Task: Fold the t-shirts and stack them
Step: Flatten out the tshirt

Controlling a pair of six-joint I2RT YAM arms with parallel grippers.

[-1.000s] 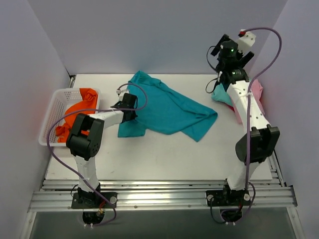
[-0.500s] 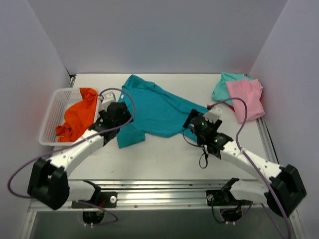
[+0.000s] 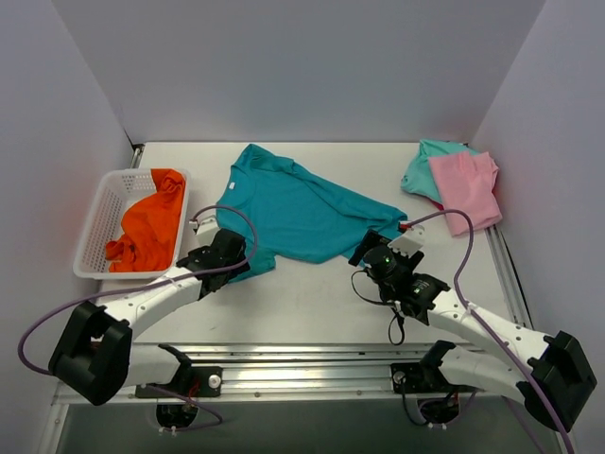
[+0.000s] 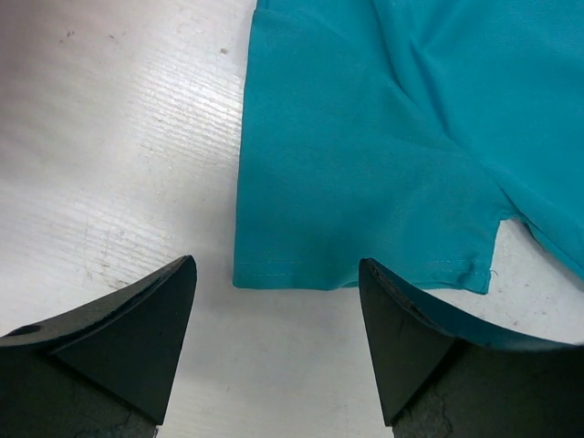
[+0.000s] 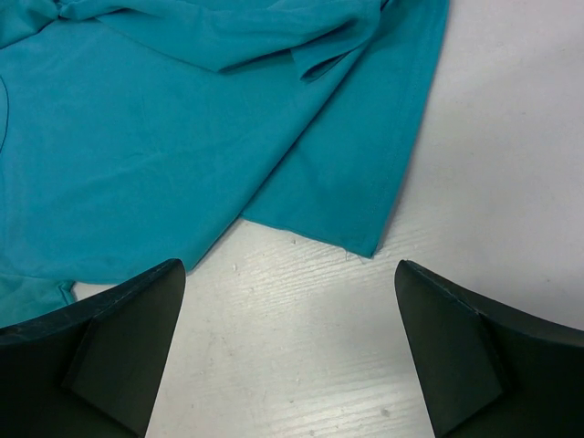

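Observation:
A large teal-blue t-shirt (image 3: 293, 208) lies spread on the white table, still wrinkled at its right side. My left gripper (image 3: 232, 257) hovers low at its near left corner, open; in the left wrist view the hem (image 4: 365, 164) lies just ahead of the gripper (image 4: 276, 265). My right gripper (image 3: 373, 248) is open at the near right corner; the right wrist view shows a pointed flap of the teal-blue t-shirt (image 5: 182, 137) ahead of the gripper (image 5: 289, 265). A pink t-shirt (image 3: 465, 189) lies over a mint-green one (image 3: 425, 165) at the back right. An orange t-shirt (image 3: 151, 227) lies in the basket.
The white lattice basket (image 3: 99, 213) stands at the left edge of the table. Grey walls close in the left, back and right sides. Bare tabletop (image 3: 302, 293) runs between the shirt and the metal rail at the near edge.
The left gripper has opened and let go of the teal-blue shirt, then drawn back to its near corner. The right arm swung down from the back right to the shirt's right corner. The shirt lies flatter.

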